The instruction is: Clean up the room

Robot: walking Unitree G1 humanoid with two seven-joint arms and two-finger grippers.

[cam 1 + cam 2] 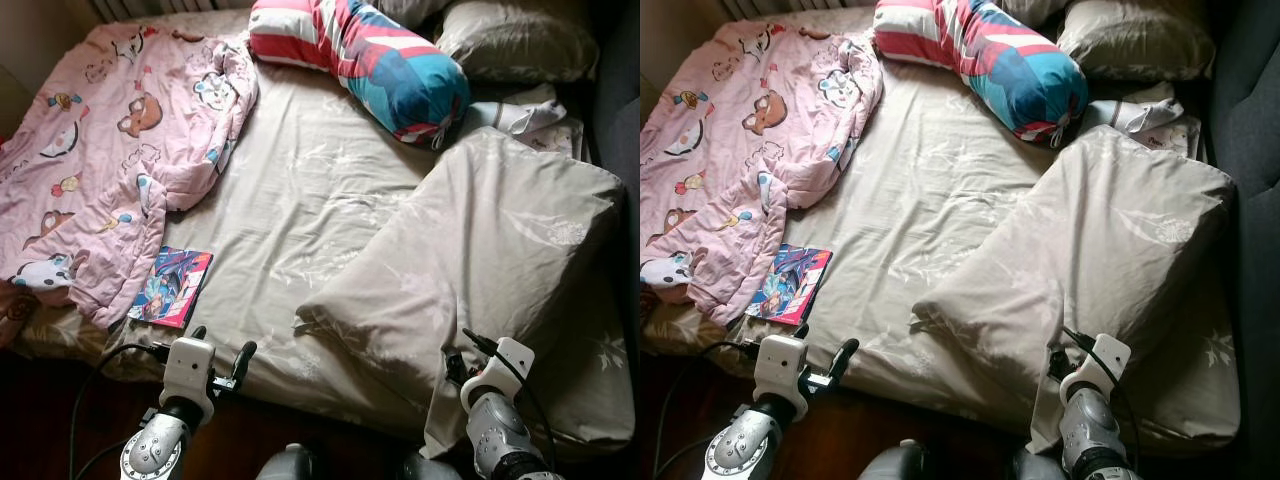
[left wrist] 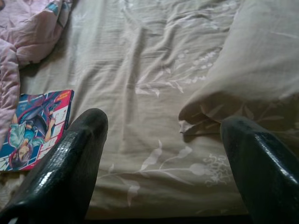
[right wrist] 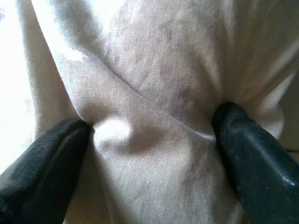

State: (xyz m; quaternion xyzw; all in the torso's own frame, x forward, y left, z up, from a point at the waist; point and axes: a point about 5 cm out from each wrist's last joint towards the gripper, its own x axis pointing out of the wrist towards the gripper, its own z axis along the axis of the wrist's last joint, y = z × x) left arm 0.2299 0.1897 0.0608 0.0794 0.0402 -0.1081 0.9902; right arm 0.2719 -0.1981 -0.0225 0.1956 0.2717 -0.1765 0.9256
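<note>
One pink quilt (image 1: 100, 150), one comic book (image 1: 172, 286), three pillows (image 1: 500, 260).
</note>
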